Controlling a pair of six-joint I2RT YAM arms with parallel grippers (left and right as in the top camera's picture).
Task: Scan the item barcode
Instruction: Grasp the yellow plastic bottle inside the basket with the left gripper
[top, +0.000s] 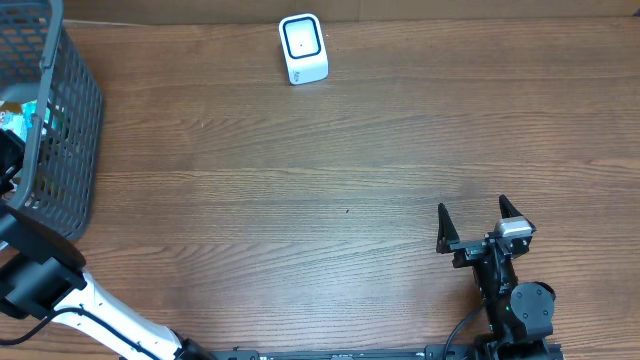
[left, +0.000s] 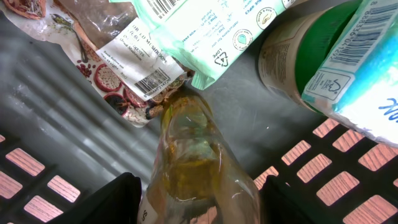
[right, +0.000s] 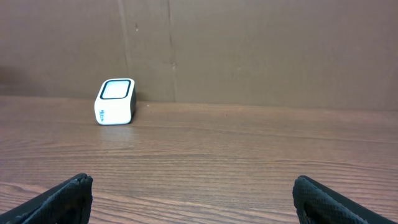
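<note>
Half of clear package (left: 193, 149) off-frame between left tool (left: 199, 190) fingers

A mock shop checkout on a test bench: a white barcode scanner (top: 302, 48) on a wooden table (top: 300, 200), a grey basket (top: 70, 130) of packaged groceries (left: 205, 25), and two robot arms (top: 505, 290).

The basket (top: 70, 110) is grey lattice, the scanner (top: 302, 48) white, the table (top: 350, 170) brown wood-grain, the bottle (left: 193, 155) clear yellowish.

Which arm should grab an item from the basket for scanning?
Left arm: its jaws straddle the clear packet inside the basket. The right arm sits, jaws open, over the table, far from the basket.
</note>
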